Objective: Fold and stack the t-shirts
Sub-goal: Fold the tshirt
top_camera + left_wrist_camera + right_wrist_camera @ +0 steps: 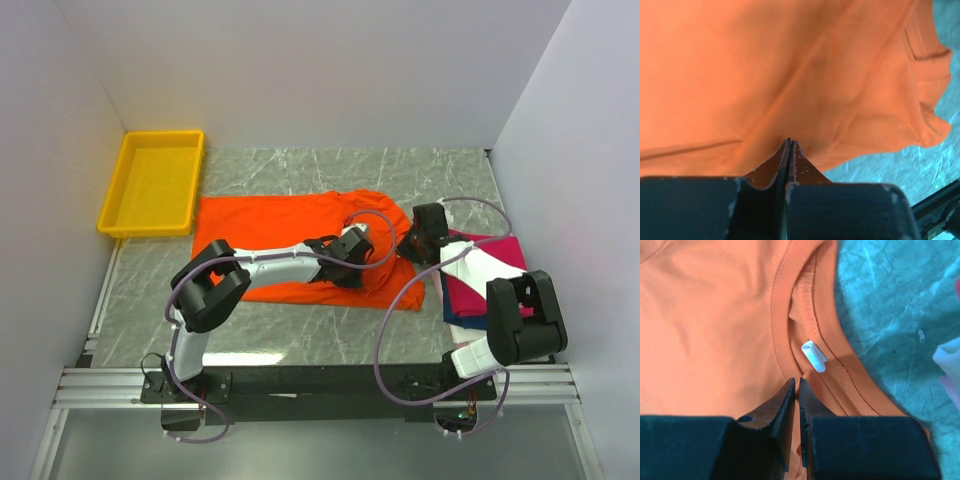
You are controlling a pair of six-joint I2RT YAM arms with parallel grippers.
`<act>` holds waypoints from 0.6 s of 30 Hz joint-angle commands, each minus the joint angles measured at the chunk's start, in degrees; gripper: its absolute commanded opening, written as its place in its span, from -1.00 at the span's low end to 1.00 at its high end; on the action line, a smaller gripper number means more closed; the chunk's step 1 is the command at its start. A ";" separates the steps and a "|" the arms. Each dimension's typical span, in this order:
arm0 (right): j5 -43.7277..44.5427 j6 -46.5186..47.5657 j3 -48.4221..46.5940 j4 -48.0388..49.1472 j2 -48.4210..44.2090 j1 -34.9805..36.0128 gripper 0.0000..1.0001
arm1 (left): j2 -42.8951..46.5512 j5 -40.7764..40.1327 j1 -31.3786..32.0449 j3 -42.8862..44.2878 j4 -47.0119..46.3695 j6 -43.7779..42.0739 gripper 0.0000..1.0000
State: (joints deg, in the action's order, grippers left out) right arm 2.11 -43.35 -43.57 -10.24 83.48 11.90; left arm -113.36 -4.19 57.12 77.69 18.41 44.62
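I am holding my left tool shut just over the orange shirt point(265, 225) and pinching its collar point(812, 300) in my right tool point(796, 382).

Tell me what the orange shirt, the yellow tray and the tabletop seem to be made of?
The orange shirt: soft matte knit cloth, perhaps cotton; it creases, and the collar is ribbed and stitched. The yellow tray: probably moulded plastic; smooth, evenly coloured, raised rim. The tabletop: grey marble look with pale veins; stone or print, I cannot tell.
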 commanded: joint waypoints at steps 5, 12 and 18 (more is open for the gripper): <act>-1.84 0.20 -5.12 1.45 4.22 -0.83 -0.73 | 5.07 2.77 -3.51 -2.01 -3.73 -0.32 -0.90; -4.92 -1.21 -8.72 2.94 9.94 -1.35 -0.74 | 11.04 3.22 -5.88 -5.62 -5.06 0.12 -0.59; -6.59 -2.52 -10.48 4.61 13.28 -2.06 -0.70 | 14.04 5.41 -6.76 -6.59 -4.62 -1.29 -0.43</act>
State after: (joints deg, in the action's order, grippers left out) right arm -3.18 -44.64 -51.59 -8.08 96.14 10.70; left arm -102.04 -0.97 50.41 71.35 15.55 44.60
